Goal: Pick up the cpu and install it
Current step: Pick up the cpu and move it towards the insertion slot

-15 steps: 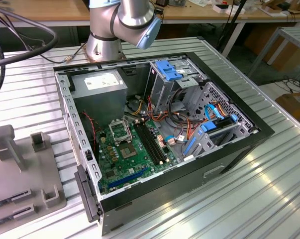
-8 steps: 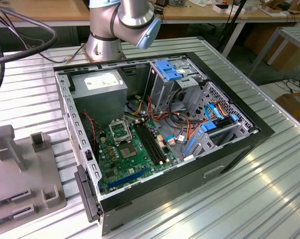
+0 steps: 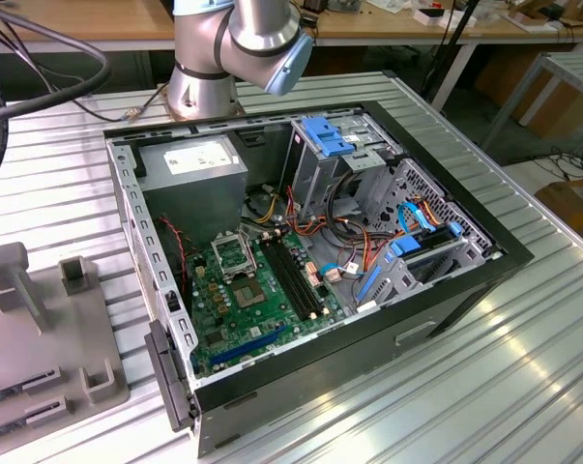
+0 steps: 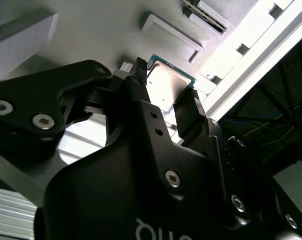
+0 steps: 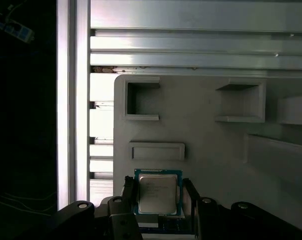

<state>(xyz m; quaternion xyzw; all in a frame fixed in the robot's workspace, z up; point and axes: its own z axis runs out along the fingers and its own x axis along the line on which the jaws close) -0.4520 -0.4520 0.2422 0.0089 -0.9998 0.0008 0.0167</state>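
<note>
Gripper (image 5: 159, 196) holds cpu (image 5: 158, 190) above grey tray (image 5: 216, 150). It's clamped, not loose. Risk: 1 skewed edge grip, and cpu likely tilts or drops on the way.

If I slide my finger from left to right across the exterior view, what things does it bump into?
Grey fixture plate → black CPU socket → black memory slots → blue drive rails.

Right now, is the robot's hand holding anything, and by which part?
The hand pinches the cpu by two opposite side edges.
</note>
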